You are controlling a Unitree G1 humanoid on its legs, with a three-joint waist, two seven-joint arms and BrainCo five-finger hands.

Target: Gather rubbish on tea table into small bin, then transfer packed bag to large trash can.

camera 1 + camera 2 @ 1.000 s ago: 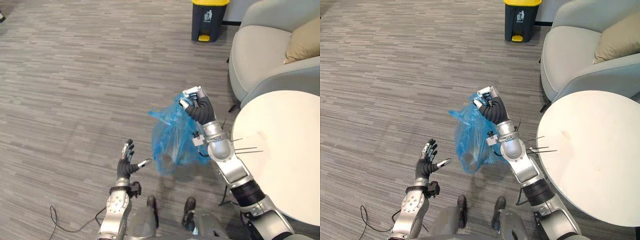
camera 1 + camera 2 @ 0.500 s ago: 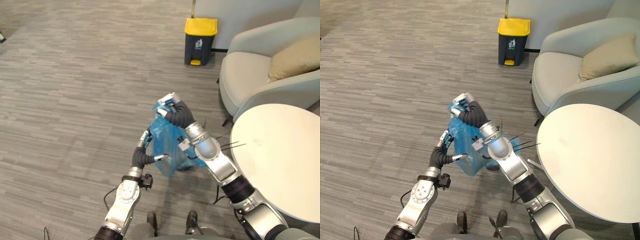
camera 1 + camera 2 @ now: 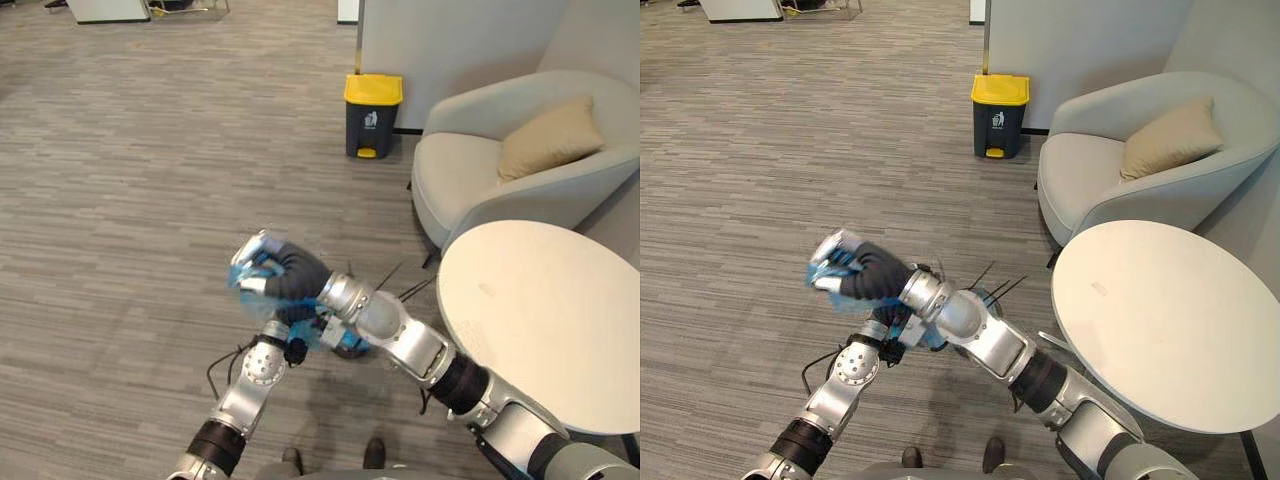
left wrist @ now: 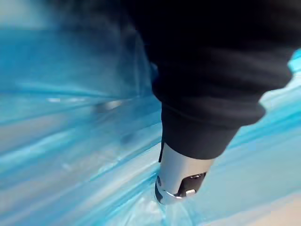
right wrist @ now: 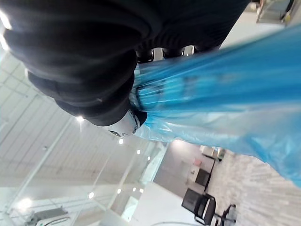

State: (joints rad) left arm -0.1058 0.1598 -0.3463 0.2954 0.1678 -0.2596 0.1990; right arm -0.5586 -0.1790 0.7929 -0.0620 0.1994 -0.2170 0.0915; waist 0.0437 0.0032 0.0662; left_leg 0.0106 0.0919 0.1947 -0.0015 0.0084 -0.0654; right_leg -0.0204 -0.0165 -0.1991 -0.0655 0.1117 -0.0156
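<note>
Since the blue bag is thin, slack film and probably lightly loaded, it will likely swing, stretch and slip, so the gathered neck is the place to hold it. Well left of the tea table, the right hand is clenched round that neck. Just beneath, the left hand presses against the plastic; whether it grasps I cannot tell. Beyond the table's far left stands the yellow-lidded large trash can.

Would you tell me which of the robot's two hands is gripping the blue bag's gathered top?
The right hand, curled round the bunched blue bag; the left hand sits lower, against the plastic.
</note>
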